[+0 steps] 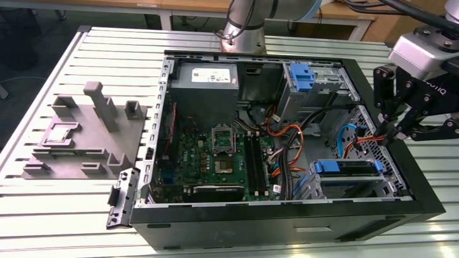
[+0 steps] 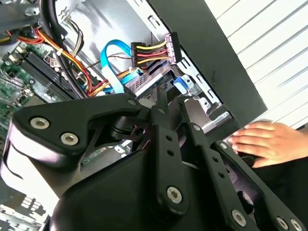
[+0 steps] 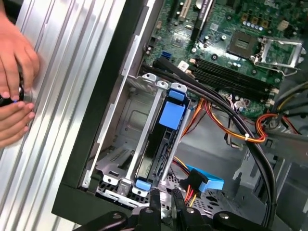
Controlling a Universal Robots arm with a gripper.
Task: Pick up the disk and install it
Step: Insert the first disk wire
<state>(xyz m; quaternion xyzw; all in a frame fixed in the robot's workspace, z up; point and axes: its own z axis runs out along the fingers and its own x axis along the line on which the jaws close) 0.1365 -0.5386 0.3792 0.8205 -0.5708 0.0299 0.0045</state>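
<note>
Gripper: the black gripper [image 1: 391, 134] is seen at the right edge of the exterior view, over the right wall of the open computer case [image 1: 423, 183]. In the first wrist view its fingertips [image 3: 155, 196] lie close together with only a narrow slit between them, and nothing is held.
Disk: the disk [image 3: 166, 139] is seated on edge in the drive cage [image 3: 144, 84], centre of the first wrist view, edged by its blue bracket [image 3: 172, 114]. In the exterior view it is seen at the lower right inside the case [image 1: 344, 167].
Gripper to disk: the fingertips are just beside the bracket's lower blue tab, apart from it.
Cables: a blue data cable [image 2: 111, 57] and a red-yellow-black power connector [image 2: 151, 50] lie near the cage.
Motherboard: seen at the upper right of the first wrist view [image 3: 226, 29].
Person: two hands [image 3: 14, 86] rest on the slatted table [image 3: 62, 72] outside the case.
Fixture: a grey block [image 1: 83, 134] stands at the exterior view's left.
</note>
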